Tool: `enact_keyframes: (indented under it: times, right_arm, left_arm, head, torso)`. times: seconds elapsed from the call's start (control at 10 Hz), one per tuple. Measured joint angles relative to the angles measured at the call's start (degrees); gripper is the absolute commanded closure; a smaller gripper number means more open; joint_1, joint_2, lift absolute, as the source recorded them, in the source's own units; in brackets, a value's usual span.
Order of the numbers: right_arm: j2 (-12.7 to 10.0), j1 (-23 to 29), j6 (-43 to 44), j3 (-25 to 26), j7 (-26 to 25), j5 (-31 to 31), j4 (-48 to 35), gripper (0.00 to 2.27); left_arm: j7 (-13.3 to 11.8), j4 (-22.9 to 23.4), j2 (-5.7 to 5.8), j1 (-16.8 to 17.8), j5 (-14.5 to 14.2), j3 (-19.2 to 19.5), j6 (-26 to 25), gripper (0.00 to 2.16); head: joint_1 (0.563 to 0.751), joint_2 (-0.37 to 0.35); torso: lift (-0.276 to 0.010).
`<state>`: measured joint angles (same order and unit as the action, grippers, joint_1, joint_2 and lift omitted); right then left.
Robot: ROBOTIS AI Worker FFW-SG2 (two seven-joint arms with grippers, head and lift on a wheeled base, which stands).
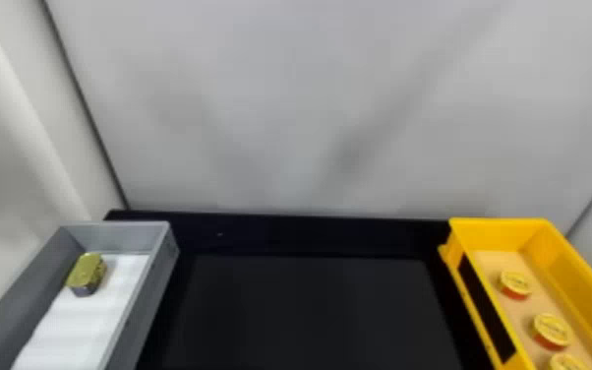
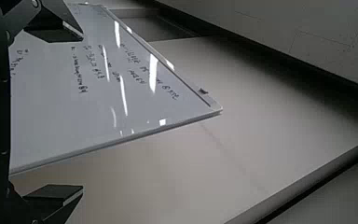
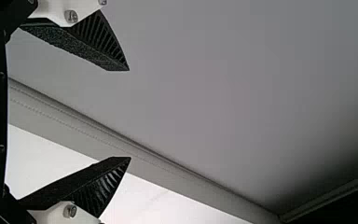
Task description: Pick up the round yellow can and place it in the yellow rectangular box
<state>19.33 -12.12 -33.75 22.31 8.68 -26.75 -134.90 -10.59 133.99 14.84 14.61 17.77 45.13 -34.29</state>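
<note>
Three squat, round yellow cans with orange-red sides (image 1: pixel 550 330) stand upright, flat lids up, in a row along the yellow rectangular plastic box (image 1: pixel 496 235), whose long axis runs away from the robot; their lids look embossed, as far as the blur allows. Left, a gold-topped block (image 1: pixel 85 273) sits on white lining (image 1: pixel 83 320) in a grey bin (image 1: pixel 118 237). Left gripper (image 2: pixel 82 112) and right gripper (image 3: pixel 130 114) have flat fingers spread, nothing between.
</note>
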Motion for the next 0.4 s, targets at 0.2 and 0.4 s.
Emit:
enact_keyframes:
  times: [0.2, 0.4]
  right_arm:
    - [0.2, 0.0, -2.7, -0.5, 0.4, -0.5, -0.9, 0.12]
    - [1.0, -0.5, -5.8, -1.1, 1.7, -1.4, -1.6, 0.11]
  left_arm:
    - [0.0, 0.1, 0.21, 0.2, -0.1, -0.2, -0.1, 0.13]
    - [0.0, 0.3, 0.14, 0.0, -0.1, 0.0, 0.0, 0.13]
  head:
    - [0.629, 0.012]
    - [0.629, 0.012]
  torso:
    - [-0.055]
    - [-0.055]
